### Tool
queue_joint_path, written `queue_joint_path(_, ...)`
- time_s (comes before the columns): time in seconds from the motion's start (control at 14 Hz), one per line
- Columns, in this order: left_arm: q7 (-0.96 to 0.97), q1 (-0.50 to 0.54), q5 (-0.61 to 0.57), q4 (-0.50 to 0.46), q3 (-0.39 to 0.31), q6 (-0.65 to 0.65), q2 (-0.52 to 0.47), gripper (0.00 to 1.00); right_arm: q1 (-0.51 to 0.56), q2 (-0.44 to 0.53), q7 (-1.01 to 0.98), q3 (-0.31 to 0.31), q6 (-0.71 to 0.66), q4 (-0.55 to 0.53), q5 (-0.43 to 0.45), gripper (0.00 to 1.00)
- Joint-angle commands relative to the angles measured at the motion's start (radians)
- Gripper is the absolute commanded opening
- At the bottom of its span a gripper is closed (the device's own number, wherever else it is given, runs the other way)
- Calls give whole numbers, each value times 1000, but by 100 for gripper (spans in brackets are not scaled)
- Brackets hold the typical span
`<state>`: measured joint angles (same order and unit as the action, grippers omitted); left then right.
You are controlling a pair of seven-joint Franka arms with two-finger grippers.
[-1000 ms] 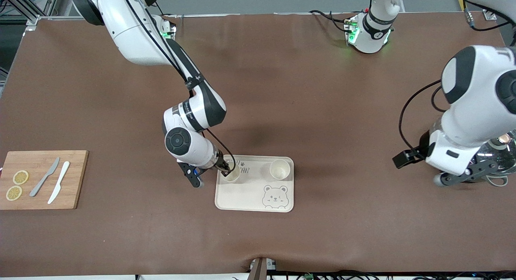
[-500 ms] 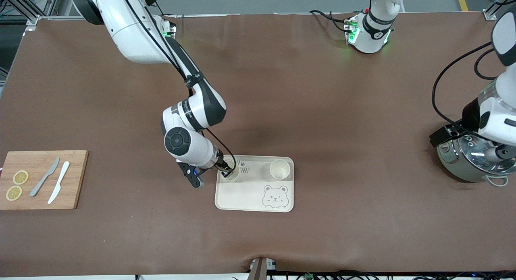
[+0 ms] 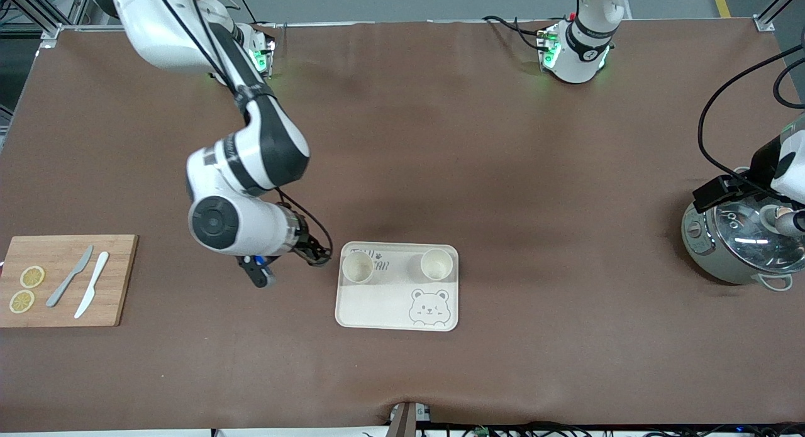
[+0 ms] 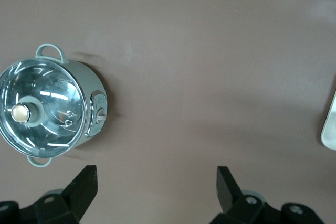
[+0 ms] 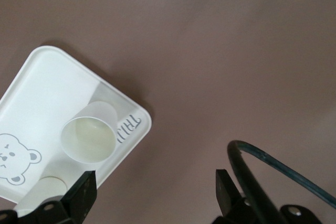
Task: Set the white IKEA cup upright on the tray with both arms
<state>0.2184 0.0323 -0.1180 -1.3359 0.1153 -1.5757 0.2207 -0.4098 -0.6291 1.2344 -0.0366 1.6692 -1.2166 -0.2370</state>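
Two white cups stand upright on the cream tray, my right gripper hangs spread and empty beside it, and my left gripper waits, fingers apart, over the pot.

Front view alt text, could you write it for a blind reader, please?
Two cups stand upright on the tray, with the open right gripper beside it. The open left gripper is over a lidded pot; a cutting board holds knives.
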Motion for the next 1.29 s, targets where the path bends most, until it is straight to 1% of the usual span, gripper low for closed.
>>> queue_joint_path(0.0,-53,9,-3,-19,7,49,-64,100,35,81,-50,11,-45,-47,45,100)
queue_joint_path(0.07,-66,9,-2,-19,7,59,-67,100,46,119,-117,11,-48,-75,59,100)
queue_joint_path(0.29,-100,6,21,-23,9,103,-109,100,97,268,-437,9,-37,-222,132,100)
queue_joint_path(0.43,-100,5,21,-28,15,126,-130,100,118,348,-490,9,-22,-309,146,100)
queue_joint_path(0.64,-99,1,54,-38,21,146,-155,100,178,463,-663,9,9,-440,154,100)
queue_joint_path(0.71,-99,-8,58,-54,20,145,-164,100,198,488,-717,9,3,-455,156,100)
queue_joint_path(0.86,-80,-52,69,-124,8,111,-197,100,239,529,-849,9,-20,-471,182,100)
queue_joint_path(0.93,-79,-84,69,-184,-18,93,-236,100,265,549,-919,9,-38,-471,189,100)
queue_joint_path(1.0,-79,-160,69,-263,-98,59,-301,100,293,566,-972,9,-58,-469,189,100)
queue_joint_path(1.07,-80,-210,77,-308,-176,36,-329,100,318,584,-1024,9,-69,-469,191,100)
queue_joint_path(1.14,-94,-213,113,-312,-198,36,-333,100,334,603,-1067,9,-77,-469,191,100)
queue_joint_path(1.21,-99,-207,127,-309,-198,39,-333,100,362,618,-1125,9,-92,-466,191,100)
